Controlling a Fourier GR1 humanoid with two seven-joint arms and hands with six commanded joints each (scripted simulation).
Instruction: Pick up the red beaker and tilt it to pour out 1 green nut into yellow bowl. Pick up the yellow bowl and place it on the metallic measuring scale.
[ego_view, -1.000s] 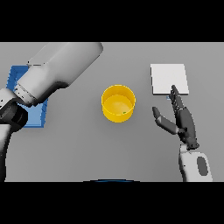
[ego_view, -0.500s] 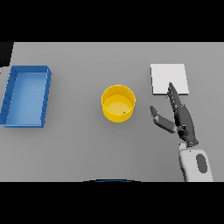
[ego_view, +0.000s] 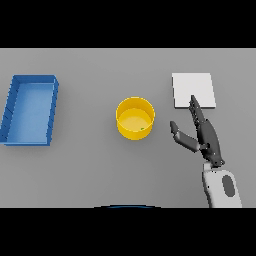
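Yellow bowl stands upright near the middle of the grey tabletop, untouched by either arm. A small green speck on its inner floor is probably the nut, which suggests the pouring step is complete; no red beaker is in view.

Right robot hand hovers just to the right of the bowl, apart from it. Its fingers are straight and point away from the robot, with the thumb spread toward the bowl. It is open and holds nothing. This posture fits a side approach to the bowl wall.

Metallic measuring scale, a pale square plate, lies beyond the fingertips, to the right of the bowl and farther from the robot. Its nearness to the right robot hand makes that arm the practical choice for the transfer.

Blue tray sits well apart at the left. The left robot hand is not in view.
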